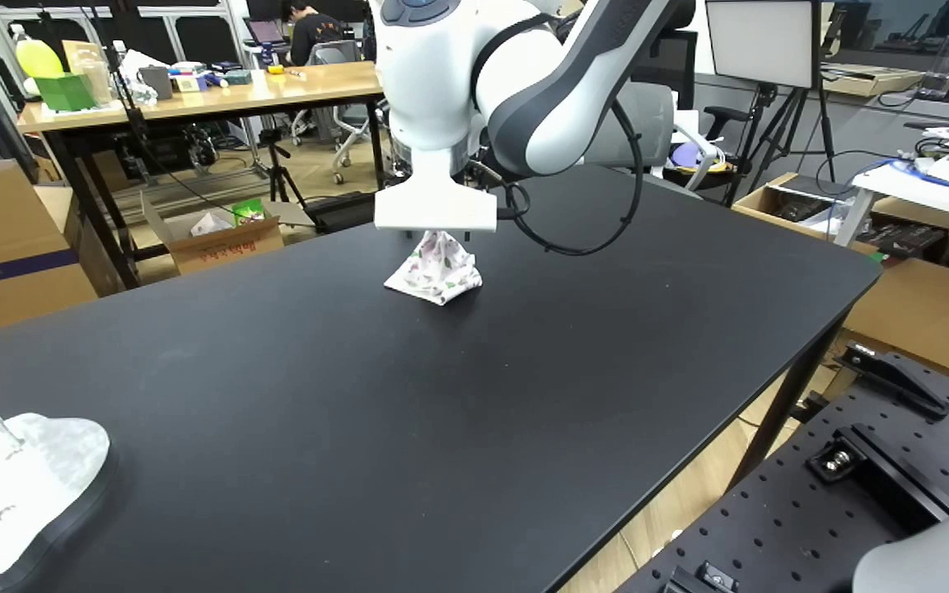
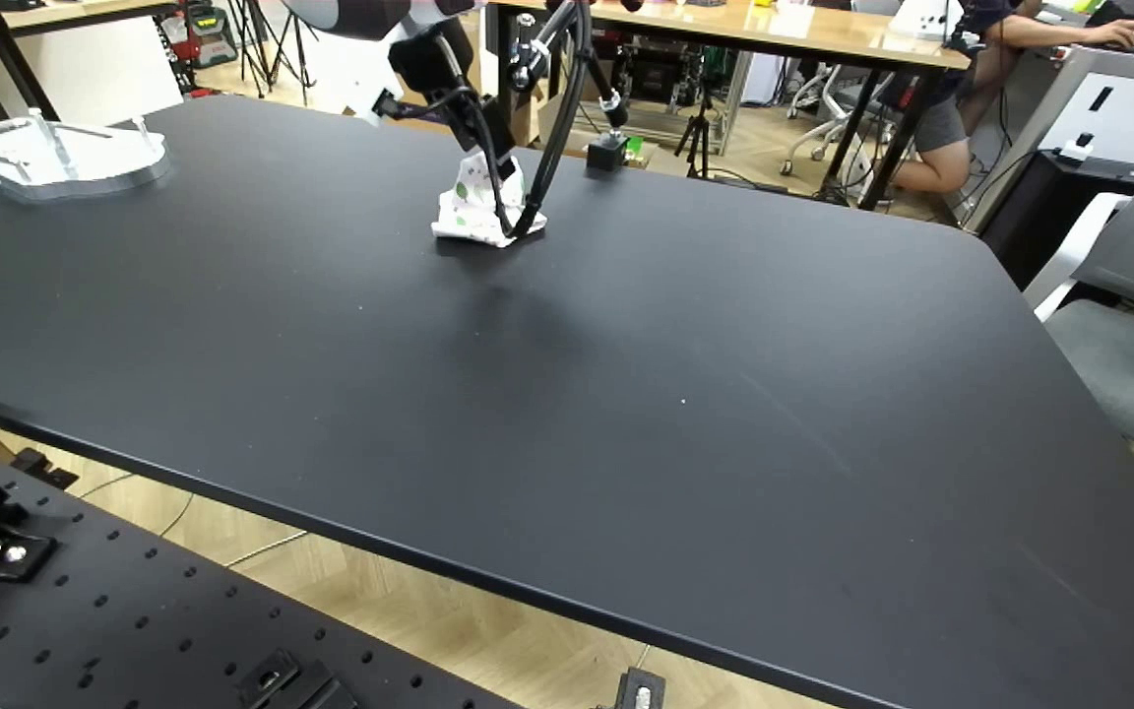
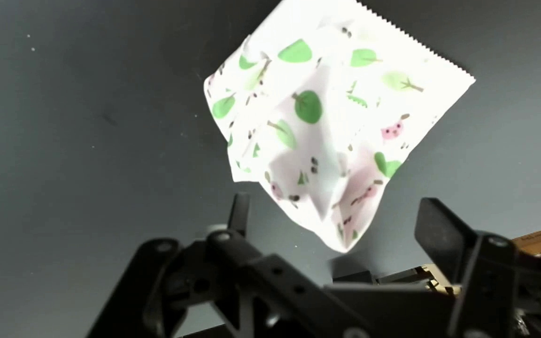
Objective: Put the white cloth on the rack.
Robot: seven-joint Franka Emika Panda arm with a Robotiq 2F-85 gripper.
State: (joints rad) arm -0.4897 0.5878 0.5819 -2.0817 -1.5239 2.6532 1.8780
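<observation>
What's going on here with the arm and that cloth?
The robot's gripper is over the white printed cloth, jaws wide apart, with nothing visibly gripped between them. The cloth sits bunched into a peak on the black table. The pegged white rack stands on the same table, apart from the cloth.

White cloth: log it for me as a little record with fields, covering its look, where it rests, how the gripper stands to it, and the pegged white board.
Item: white cloth
Print: green tree or leaf shapes, pink animal-like figures
Shape: gathered into a peak, spread at the base
Resting on: black table
Gripper: open, jaws apart on either side of the gathered tip in the wrist view
Destination: pegged white board, likely the rack, apart from the cloth
Status: not yet on the board
</observation>
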